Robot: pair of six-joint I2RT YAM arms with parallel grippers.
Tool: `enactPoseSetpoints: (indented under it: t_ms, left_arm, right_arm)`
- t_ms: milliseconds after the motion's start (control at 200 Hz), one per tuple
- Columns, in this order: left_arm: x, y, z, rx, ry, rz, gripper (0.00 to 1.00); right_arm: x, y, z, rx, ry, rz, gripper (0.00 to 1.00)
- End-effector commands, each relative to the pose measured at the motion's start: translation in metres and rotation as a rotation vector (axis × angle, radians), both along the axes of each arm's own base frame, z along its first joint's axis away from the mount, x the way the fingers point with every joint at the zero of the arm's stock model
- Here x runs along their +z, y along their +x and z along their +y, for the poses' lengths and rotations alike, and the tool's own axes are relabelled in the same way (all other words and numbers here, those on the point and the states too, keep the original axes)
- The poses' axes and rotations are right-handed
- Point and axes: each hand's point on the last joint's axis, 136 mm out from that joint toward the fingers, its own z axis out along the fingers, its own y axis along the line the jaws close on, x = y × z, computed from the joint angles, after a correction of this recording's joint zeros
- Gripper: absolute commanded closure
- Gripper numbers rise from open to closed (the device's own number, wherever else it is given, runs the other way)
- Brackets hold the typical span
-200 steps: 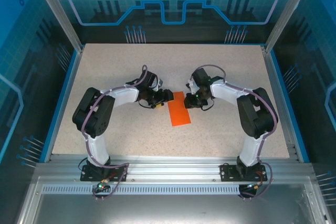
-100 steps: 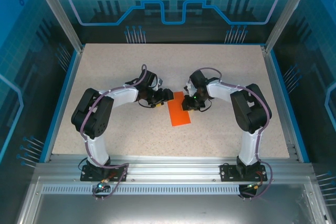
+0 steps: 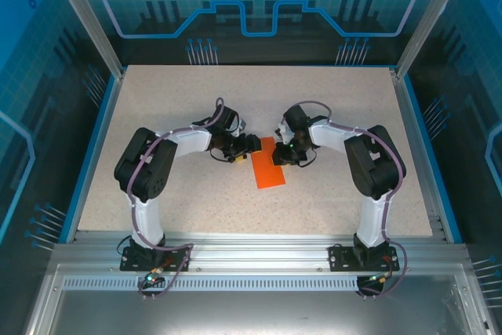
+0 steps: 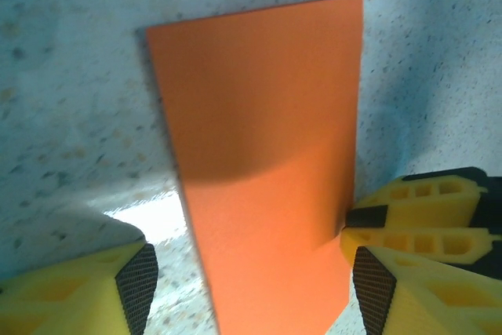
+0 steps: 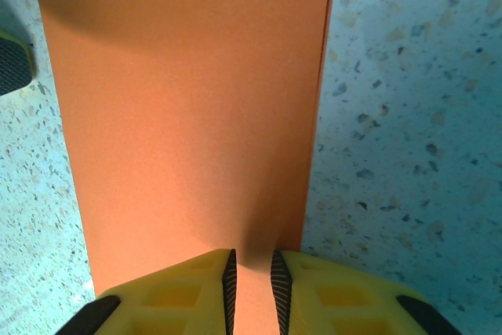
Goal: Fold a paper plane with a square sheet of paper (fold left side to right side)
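The square sheet of paper (image 3: 269, 169) lies flat mid-table as an orange-red upright rectangle, folded in half. My left gripper (image 3: 252, 145) is at its upper left corner, open. In the left wrist view the paper (image 4: 259, 162) runs between the two wide-apart pads of the left gripper (image 4: 255, 288), and neither pad touches it. My right gripper (image 3: 281, 151) is at the paper's upper right. In the right wrist view the paper (image 5: 188, 107) lies under the right gripper (image 5: 250, 280), whose jaws are nearly shut with a narrow slit, tips resting on it.
The speckled tabletop (image 3: 196, 100) has a blue rim, with a metal frame and blue panels round it. A right-arm yellow finger (image 4: 416, 217) touches the paper's edge in the left wrist view. A left-arm pad (image 5: 12, 60) shows beside the paper in the right wrist view.
Both arms' elbows have shifted slightly inward. The grippers stay at the paper's far end and the paper has not moved.
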Motion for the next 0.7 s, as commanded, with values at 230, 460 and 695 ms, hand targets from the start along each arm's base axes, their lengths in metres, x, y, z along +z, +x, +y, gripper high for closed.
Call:
enactPoseSetpoints:
  t_ms: [230, 460, 695]
  left_arm:
    - [-0.007, 0.021, -0.007, -0.008, 0.044, -0.003, 0.3]
    - [-0.013, 0.025, -0.007, -0.016, 0.059, 0.009, 0.3]
    - [-0.006, 0.028, -0.01, -0.03, 0.048, -0.019, 0.31]
  right_arm:
    - [-0.012, -0.012, -0.023, -0.015, -0.081, 0.047, 0.77]
    - [-0.012, -0.013, -0.021, -0.016, -0.07, 0.049, 0.77]
    - [-0.005, -0.012, -0.016, -0.019, -0.028, 0.04, 0.76]
